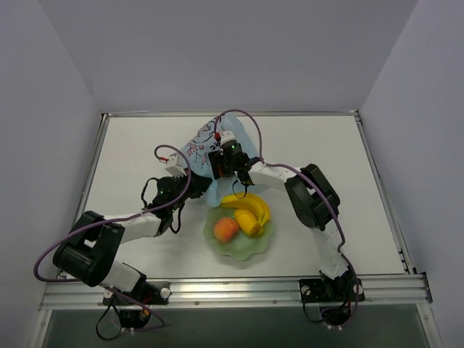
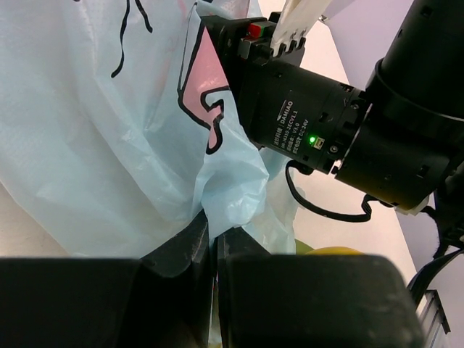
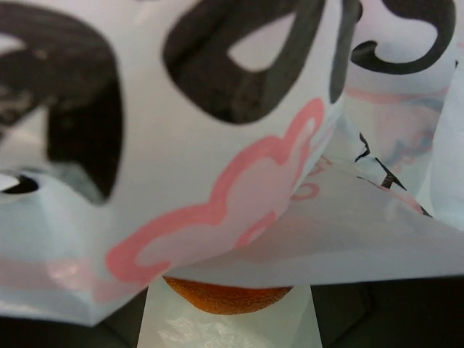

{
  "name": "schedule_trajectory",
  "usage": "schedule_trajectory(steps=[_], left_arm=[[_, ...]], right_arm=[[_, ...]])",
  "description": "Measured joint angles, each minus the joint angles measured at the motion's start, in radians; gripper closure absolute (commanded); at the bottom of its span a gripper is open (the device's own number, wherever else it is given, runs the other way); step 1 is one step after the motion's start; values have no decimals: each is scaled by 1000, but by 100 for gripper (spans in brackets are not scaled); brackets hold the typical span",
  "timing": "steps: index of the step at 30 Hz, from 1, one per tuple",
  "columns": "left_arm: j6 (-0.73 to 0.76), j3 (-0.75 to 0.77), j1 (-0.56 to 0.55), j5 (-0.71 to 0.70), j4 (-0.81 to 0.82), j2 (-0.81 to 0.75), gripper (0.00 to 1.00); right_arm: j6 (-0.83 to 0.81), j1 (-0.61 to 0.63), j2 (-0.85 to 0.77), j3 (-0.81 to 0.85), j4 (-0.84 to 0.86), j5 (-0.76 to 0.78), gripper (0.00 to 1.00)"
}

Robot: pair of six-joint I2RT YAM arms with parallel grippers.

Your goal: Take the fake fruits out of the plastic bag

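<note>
The light-blue plastic bag [image 1: 197,148] with pink-and-black print lies behind the pale green bowl [image 1: 243,252]. My left gripper [image 2: 212,243] is shut on a fold of the bag's [image 2: 109,145] edge. My right gripper [image 3: 228,328] reaches inside the bag [image 3: 217,145], jaws wide. An orange [image 3: 228,297] sits between the dark fingers [image 3: 377,315], with gaps of bag film on both sides and bag film draped over its top. In the bowl lie a banana [image 1: 249,206], a second yellow fruit [image 1: 249,223] and a peach [image 1: 226,230]. From above, the right fingers are hidden in the bag.
The right arm's wrist housing [image 2: 304,116] hangs close over the bag, just beyond my left fingers. Its cable [image 2: 326,210] loops beside it. The bowl's rim [image 2: 301,248] and a yellow fruit [image 2: 337,251] peek out beside the left gripper. White walls enclose the table [image 1: 130,145].
</note>
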Motion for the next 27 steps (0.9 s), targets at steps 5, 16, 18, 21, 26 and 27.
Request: schedule_trajectory(steps=[5, 16, 18, 21, 26, 27], left_arm=[[0, 0, 0, 0, 0, 0, 98], [-1, 14, 0, 0, -1, 0, 98], [-2, 29, 0, 0, -1, 0, 98], [-2, 53, 0, 0, -1, -1, 98], [-1, 68, 0, -2, -4, -15, 98], [-1, 68, 0, -3, -5, -18, 98]], right_arm=[[1, 5, -40, -29, 6, 2, 42], [40, 14, -402, -218, 89, -18, 36], [55, 19, -440, -254, 96, -37, 36], [76, 27, -479, -318, 93, -68, 37], [92, 82, -613, -450, 31, -75, 38], [95, 108, -659, -473, 10, -68, 38]])
